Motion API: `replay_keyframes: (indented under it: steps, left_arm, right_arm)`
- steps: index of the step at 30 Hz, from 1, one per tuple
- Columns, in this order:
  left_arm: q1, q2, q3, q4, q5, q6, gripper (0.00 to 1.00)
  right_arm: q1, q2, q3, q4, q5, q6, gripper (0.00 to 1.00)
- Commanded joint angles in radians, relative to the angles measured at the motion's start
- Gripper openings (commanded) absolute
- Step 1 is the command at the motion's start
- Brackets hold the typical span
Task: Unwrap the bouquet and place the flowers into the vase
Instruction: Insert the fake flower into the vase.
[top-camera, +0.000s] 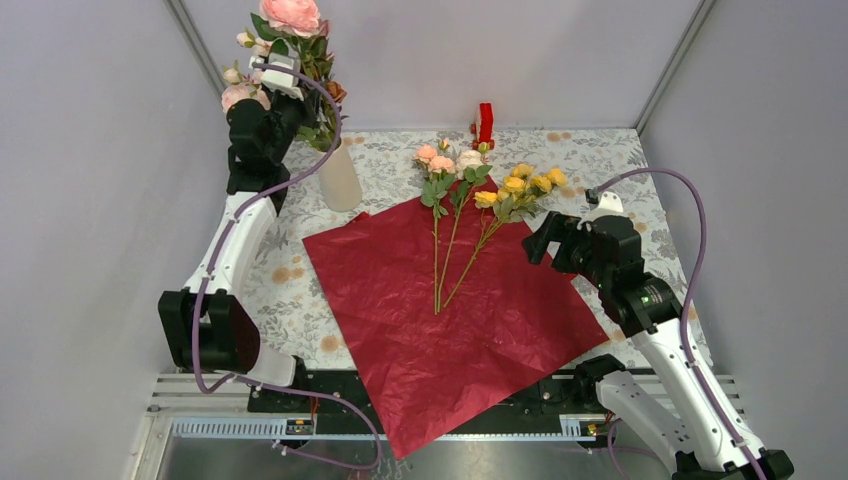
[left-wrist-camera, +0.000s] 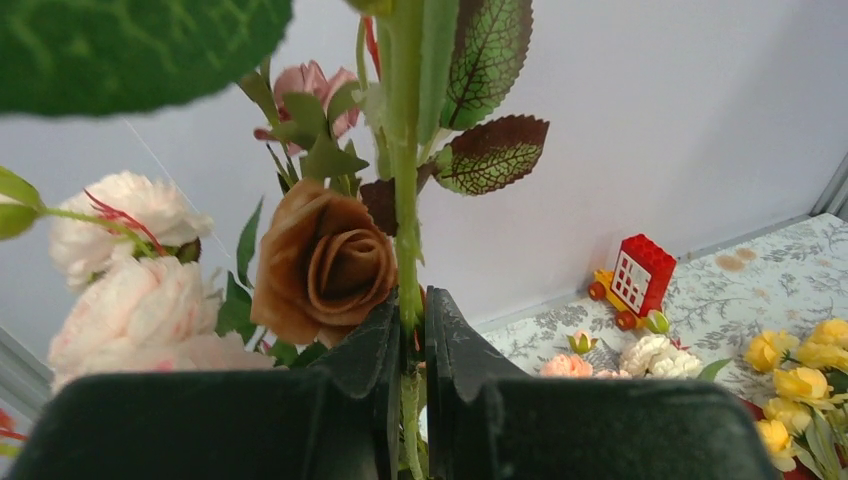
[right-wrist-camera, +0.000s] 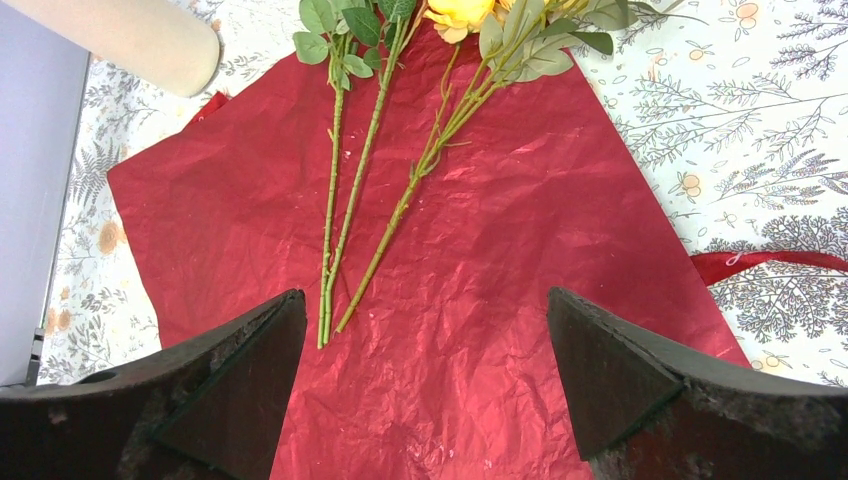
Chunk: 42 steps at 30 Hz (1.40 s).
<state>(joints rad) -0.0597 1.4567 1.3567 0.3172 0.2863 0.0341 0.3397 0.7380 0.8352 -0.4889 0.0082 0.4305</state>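
The cream vase (top-camera: 340, 178) stands at the back left with several flowers in it, topped by a large pink rose (top-camera: 291, 14). My left gripper (top-camera: 303, 100) (left-wrist-camera: 407, 320) is above the vase, shut on a green flower stem (left-wrist-camera: 404, 200) beside a brown rose (left-wrist-camera: 325, 262). The dark red wrapping paper (top-camera: 450, 300) (right-wrist-camera: 480, 260) lies flat and open on the table. Three loose flowers rest across it, with pink blooms (top-camera: 435, 158), yellow blooms (top-camera: 525, 185) and bare stems (right-wrist-camera: 335, 200). My right gripper (top-camera: 545, 240) (right-wrist-camera: 425, 345) hovers open over the paper, right of the stems, holding nothing.
A small red and yellow toy block (top-camera: 485, 125) (left-wrist-camera: 635, 280) stands at the back edge of the floral tablecloth (top-camera: 610, 160). A red ribbon (right-wrist-camera: 760, 262) lies on the cloth right of the paper. Grey walls close in the back and sides.
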Motion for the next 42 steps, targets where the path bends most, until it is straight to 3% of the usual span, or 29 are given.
replay_keyframes:
  steps: [1, 9, 37, 42]
  left_arm:
    - [0.004, 0.008, -0.030, 0.104, 0.029, -0.025, 0.00]
    - [0.004, 0.025, -0.121, 0.168, 0.023, -0.031, 0.00]
    - [0.004, 0.138, -0.225, 0.154, 0.014, -0.068, 0.00]
    - [0.003, 0.137, -0.227, 0.139, 0.010, -0.069, 0.09]
  right_arm:
    - [-0.006, 0.004, -0.005, 0.007, -0.005, -0.013, 0.96]
    - [-0.008, 0.001, -0.018, 0.010, -0.006, -0.008, 0.95]
    - [-0.010, 0.008, -0.047, 0.048, -0.063, 0.012, 0.95]
    - [-0.010, 0.009, -0.048, 0.047, -0.066, 0.014, 0.95]
